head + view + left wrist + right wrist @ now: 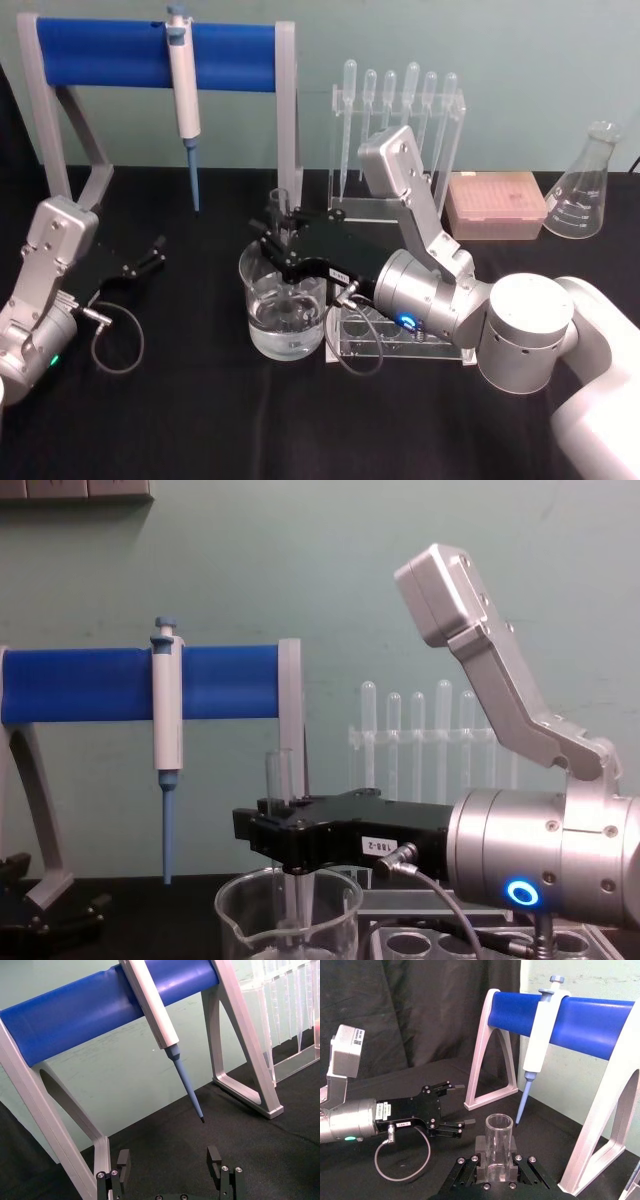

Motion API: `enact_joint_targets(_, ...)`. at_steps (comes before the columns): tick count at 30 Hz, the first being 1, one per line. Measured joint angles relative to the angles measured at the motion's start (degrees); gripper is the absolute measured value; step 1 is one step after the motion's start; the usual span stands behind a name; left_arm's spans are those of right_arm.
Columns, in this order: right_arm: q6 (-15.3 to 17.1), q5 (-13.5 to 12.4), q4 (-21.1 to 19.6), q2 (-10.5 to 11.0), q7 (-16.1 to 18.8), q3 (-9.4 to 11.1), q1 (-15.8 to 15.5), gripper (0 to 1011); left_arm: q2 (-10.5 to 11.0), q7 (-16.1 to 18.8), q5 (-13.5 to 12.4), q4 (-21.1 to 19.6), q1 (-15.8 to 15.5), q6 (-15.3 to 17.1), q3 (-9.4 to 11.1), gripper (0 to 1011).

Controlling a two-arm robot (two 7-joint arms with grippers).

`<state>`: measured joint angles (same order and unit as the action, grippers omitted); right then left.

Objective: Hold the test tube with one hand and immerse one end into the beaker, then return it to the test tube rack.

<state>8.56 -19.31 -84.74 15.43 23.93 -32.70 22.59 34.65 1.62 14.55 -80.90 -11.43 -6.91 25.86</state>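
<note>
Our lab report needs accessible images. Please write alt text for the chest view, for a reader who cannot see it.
The right gripper, reaching in from the right, holds the test tube upright with its lower end inside the beaker. Behind, a pipette hangs on a blue-barred stand; the left gripper lies low at the left edge.

front desk point(200, 430) open | beaker point(285, 320) mouth taken by right gripper point(282, 232) clamping test tube point(283, 203) | test tube rack point(420, 350) just right | pipette stand point(287, 100) behind | left gripper point(152, 255) well left, jaws apart
</note>
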Motion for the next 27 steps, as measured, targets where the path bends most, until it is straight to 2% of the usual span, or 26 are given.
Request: enact_joint_targets(27,0.0,0.0,0.0,0.0,0.0,0.0,0.0,228,0.0,0.0,0.0,0.0,0.0,0.0,0.0,1000)
